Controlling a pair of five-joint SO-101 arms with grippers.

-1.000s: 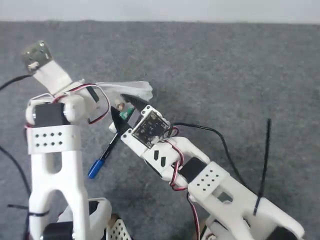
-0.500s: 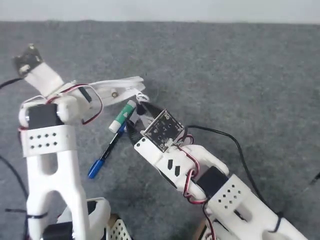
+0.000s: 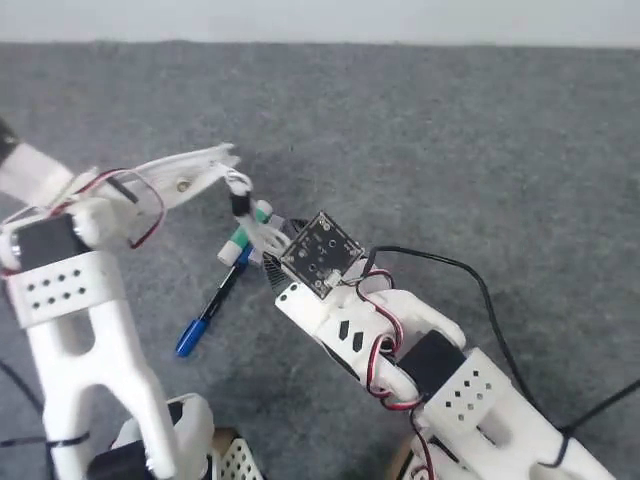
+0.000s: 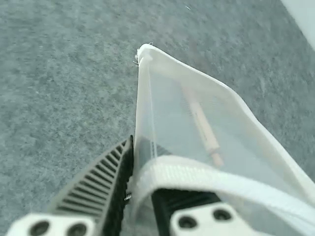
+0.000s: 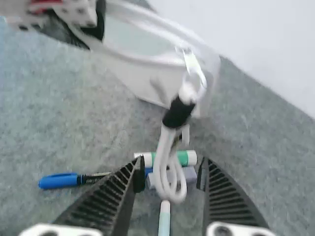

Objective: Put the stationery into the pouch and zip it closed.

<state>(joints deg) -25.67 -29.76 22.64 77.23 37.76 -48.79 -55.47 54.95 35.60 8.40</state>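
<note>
Your left wrist view gives you what the other views cannot. Through the mesh wall of the pouch (image 4: 197,108) you can see a slim wooden stick (image 4: 204,129), pencil-like, lying inside and running away from the left gripper (image 4: 139,147). That gripper's jaws are pressed together on the pouch's banded rim, so the pouch stands out beyond its fingertips, above the grey carpet (image 4: 59,73). Whether the zip is open or closed you cannot tell from here.

Your right wrist view shows the cord end. The right gripper (image 5: 171,169) is spread, and the white pull cord (image 5: 170,184) hangs as a loop in the gap between its jaws. Whether either jaw touches the cord is unclear. A black toggle (image 5: 177,112) sits on the cord just beyond the fingertips, and the pouch hangs farther out again, off the carpet. Past the fingertips, behind the loop, a green-and-white marker (image 5: 189,158) lies crosswise on the carpet. A blue pen (image 5: 66,180) lies well out to one side of the jaws. A pale blue shaft (image 5: 164,219) shows between the jaws, nearer the palm. What it is you cannot tell.

The high view alone sets both arms together. The two grippers are near each other, and the cord drops from the pouch to the right gripper. The marker and the blue pen lie outside the pouch, with the marker just beside the right fingertips.
</note>
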